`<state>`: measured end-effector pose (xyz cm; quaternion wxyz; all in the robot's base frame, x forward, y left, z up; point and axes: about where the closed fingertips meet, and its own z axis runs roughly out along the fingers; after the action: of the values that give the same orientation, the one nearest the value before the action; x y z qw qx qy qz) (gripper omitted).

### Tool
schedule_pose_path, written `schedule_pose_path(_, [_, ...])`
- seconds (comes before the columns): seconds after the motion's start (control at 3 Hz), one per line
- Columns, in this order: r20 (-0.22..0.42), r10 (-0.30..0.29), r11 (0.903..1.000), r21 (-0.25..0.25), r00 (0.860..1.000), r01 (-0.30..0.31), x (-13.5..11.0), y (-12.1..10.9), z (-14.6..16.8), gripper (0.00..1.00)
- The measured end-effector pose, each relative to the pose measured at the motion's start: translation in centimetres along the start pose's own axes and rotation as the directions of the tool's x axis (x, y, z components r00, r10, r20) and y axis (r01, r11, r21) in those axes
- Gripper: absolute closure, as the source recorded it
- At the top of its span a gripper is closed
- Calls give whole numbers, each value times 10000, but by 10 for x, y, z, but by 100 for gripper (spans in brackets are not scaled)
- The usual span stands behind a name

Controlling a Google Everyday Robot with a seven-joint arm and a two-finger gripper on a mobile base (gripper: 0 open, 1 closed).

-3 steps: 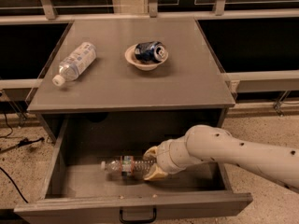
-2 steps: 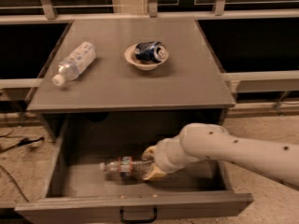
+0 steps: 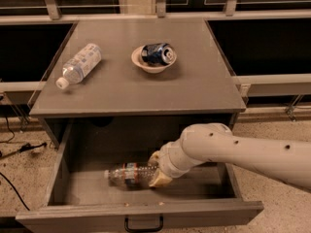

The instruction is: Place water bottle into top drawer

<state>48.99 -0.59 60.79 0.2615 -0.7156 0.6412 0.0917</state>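
Grey surfaces throughout: a tabletop point(image 3: 194, 89) above, and under it the top drawer point(image 3: 87, 216) pulled wide open, with a small black handle point(image 3: 144, 224) at the middle of its flat front panel. Inside, on the drawer floor, the water bottle point(image 3: 127, 174), lying on its side, pale cap to the left, red-and-white band near the neck, clear ribbed body running to the right. Clamped at its base end by the claw point(image 3: 155, 170), with tan fingers point(image 3: 160, 180) closed on the plastic, one above the bottle and one below. Behind the claw, a white arm point(image 3: 243, 152) reaching in from the right, over the drawer's right wall. Up on the tabletop, toward the left, a second bottle point(image 3: 80, 64) wrapped in a large white and light-blue label, also on its side, cap pointing to the front-left. Near the middle of the tabletop, a pale bowl point(image 3: 151, 66) with a blue can point(image 3: 156, 53) tipped on its side inside it. Well apart, bowl and labelled bottle. On the speckled floor at the left, dark cables point(image 3: 14, 149).
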Motion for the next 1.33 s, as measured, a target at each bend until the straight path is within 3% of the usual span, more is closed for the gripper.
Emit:
schedule_pose_path(0.33, [0,0,10000,0,10000,0,0,0,0,100])
schedule_pose_path(0.67, [-624,-28,9996,-267,9980,12,-3,-3,-1,100])
schedule_pose_path(1.33, [-689,106,9992,-390,9976,-133,-10,-3,4,58])
